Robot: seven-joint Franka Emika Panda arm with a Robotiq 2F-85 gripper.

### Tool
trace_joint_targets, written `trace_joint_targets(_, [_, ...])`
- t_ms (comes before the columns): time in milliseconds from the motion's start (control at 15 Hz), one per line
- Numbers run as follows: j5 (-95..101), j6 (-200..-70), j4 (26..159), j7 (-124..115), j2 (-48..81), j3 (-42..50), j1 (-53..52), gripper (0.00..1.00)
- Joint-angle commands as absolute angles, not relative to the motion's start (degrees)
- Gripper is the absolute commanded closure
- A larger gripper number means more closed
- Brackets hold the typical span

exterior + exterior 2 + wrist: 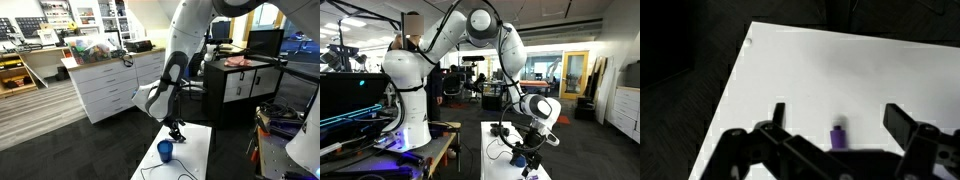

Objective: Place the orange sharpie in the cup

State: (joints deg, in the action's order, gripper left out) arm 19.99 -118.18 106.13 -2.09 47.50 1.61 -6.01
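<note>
**Fingers spread over the white tabletop, blue cup close by**

In the wrist view the two dark fingers (778, 116) stand wide apart along the lower edge of the frame and pinch nothing. Between them, at lower centre, a short purple marker (839, 137) shows against the white tabletop (800, 70). It touches neither finger, and its lower end is hidden behind the gripper body. In an exterior view the blue cup (164, 151) stands upright on the tabletop at lower centre of the frame, just below and left of the lowered tip of the arm (172, 80).
</note>
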Motion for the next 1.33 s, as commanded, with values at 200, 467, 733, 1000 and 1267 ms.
trace_joint_targets(200, [21.1,-126.5,113.0,-0.1,43.1,2.9,-4.3,0.0])
trace_joint_targets(467, [21.4,-134.4,117.1,-0.8,41.8,4.2,-4.0,0.0])
trace_joint_targets(733, [19.4,-138.9,120.2,-1.2,39.6,4.5,-3.2,0.0])
trace_joint_targets(1000, [15.7,-140.7,121.6,-0.5,36.5,3.5,-2.1,0.0])
trace_joint_targets(1267, [13.9,-142.4,123.1,-0.5,34.6,3.3,-2.2,0.0])
